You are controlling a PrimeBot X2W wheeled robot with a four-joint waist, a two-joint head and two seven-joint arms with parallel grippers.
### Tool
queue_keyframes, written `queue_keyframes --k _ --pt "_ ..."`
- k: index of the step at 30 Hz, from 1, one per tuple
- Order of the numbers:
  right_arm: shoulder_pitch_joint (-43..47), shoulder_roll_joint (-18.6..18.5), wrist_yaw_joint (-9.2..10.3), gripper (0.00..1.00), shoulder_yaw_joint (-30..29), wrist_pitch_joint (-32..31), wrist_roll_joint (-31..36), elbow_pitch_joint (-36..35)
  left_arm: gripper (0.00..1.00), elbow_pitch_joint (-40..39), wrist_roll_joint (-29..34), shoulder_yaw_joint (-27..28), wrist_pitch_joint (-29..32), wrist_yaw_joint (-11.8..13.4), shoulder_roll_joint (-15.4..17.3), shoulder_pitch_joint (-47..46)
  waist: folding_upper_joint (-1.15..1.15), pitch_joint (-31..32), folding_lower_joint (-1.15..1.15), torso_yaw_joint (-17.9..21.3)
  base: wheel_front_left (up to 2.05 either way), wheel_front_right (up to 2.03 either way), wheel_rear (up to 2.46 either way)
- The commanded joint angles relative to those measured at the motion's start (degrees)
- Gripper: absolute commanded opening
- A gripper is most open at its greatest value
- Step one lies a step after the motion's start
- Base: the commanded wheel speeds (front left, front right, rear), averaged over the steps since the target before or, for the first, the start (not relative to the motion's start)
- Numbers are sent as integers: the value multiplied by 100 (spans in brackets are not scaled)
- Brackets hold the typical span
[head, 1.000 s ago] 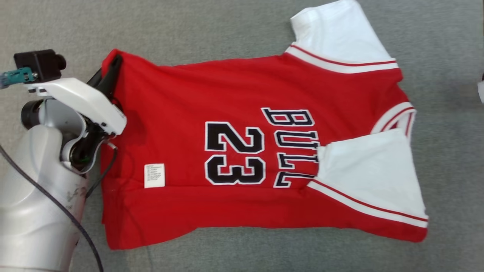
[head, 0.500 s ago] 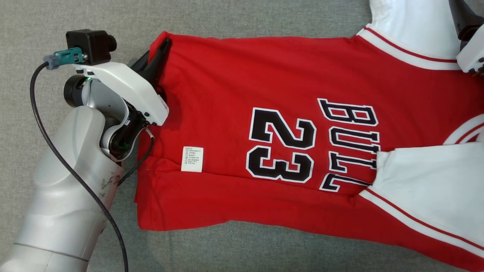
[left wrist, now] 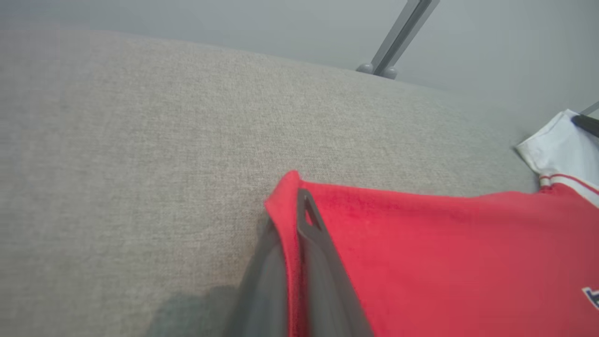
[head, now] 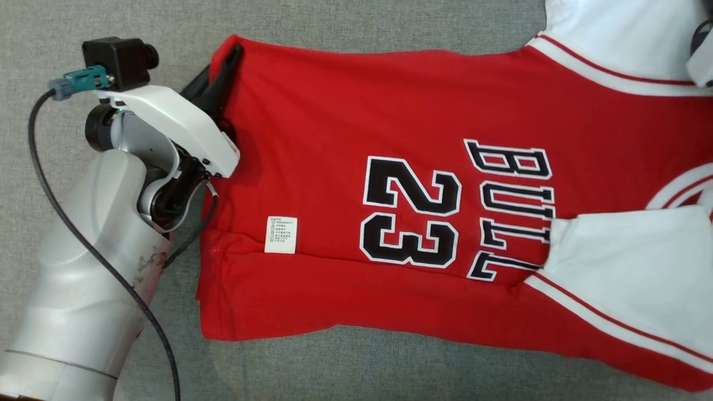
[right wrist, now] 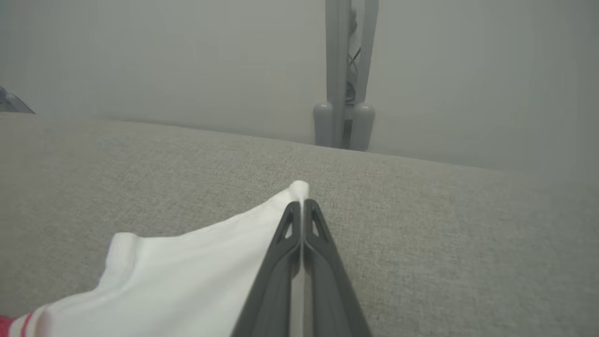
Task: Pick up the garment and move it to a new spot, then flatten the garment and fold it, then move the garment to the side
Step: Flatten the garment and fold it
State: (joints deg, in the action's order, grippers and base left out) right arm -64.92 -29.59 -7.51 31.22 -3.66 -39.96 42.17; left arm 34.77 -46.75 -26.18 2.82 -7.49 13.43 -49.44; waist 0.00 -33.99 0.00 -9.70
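The garment is a red jersey with white sleeves and black "BULL 23" lettering, spread on the grey fabric surface. My left gripper is shut on its far hem corner; in the left wrist view the red edge runs between the dark fingers. My right gripper is shut on the tip of the far white sleeve. In the head view a bit of the right arm's white housing shows at the right edge, over that sleeve. The near sleeve lies folded over the jersey's chest.
The grey fabric surface extends around the jersey. A grey metal post stands beyond its far edge, and a slanted grey bar shows in the left wrist view. A black cable loops beside my left forearm.
The head camera shifted, so the jersey sits further right in view. The right arm's housing came into view at the far sleeve. The jersey's hem corner stayed at about the same height with the left gripper.
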Motion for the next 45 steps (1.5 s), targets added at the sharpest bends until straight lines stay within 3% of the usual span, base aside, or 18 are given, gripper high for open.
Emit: queue_keyframes --k 1,6,14,20,27,30,39,45 --pt "-116 -71 5 0 -23 127 -55 -40 0 -29 -49 31 -60 4 73 -113 0 29 0 31 0 0 0" --pt "-221 -181 5 0 -62 586 -301 -214 0 -282 -206 94 -184 4 248 -136 0 139 0 112 0 0 0" --pt "218 -178 4 0 133 742 -831 -704 0 -816 -640 156 -67 3 454 337 0 296 0 309 0 0 0" --pt "1148 -452 4 0 209 800 -1393 -1867 0 -1534 -1063 295 -31 3 774 1141 0 430 0 510 0 0 0" --pt "2821 -815 4 0 -293 936 -1978 -3471 0 -2721 -1554 598 99 105 1238 2254 0 625 0 764 0 0 0" --pt "3367 -889 4 0 -571 990 -2034 -3831 0 -3102 -1660 686 129 219 1332 2572 0 679 0 814 0 0 0" --pt "5505 -394 3 0 -1611 911 -2102 -5079 0 -3942 -2069 1046 170 587 1601 3514 0 781 0 937 0 0 0" --pt "6257 177 3 0 -1927 586 -1778 -5113 0 -3703 -2223 1057 251 691 1589 3742 0 777 0 983 0 0 0"
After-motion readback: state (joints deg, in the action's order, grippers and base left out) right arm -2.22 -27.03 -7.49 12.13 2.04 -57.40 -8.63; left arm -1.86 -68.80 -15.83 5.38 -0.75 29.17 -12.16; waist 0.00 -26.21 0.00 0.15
